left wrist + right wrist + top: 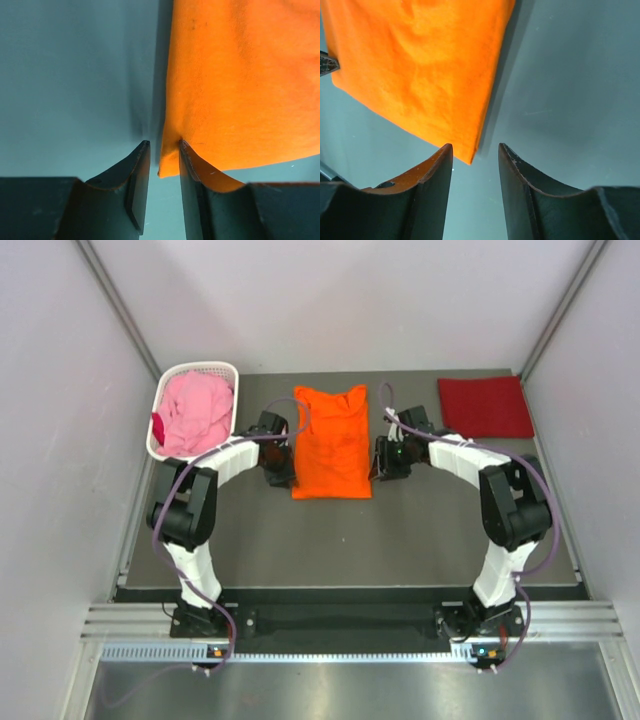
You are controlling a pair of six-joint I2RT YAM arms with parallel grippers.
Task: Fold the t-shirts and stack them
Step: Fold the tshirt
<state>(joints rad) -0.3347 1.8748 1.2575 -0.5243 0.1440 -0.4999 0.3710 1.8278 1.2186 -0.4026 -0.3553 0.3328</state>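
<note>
The bright orange t-shirt [330, 445] lies folded into a long flat rectangle at the middle of the table. My left gripper [279, 476] sits at its near left corner and my right gripper [386, 468] at its near right corner. In the left wrist view the left gripper [164, 145] is open, with the orange corner [240, 85] lying loose between the fingertips. My right gripper [476, 146] is open too, and the orange shirt's [420, 65] corner tip ends just ahead of the gap. A dark red t-shirt [485, 407] lies folded at the back right. A pink t-shirt [195, 412] is bunched in the basket.
The white lattice basket [200, 368] stands at the back left corner of the dark table [350, 540]. Grey walls close in the left, right and far sides.
</note>
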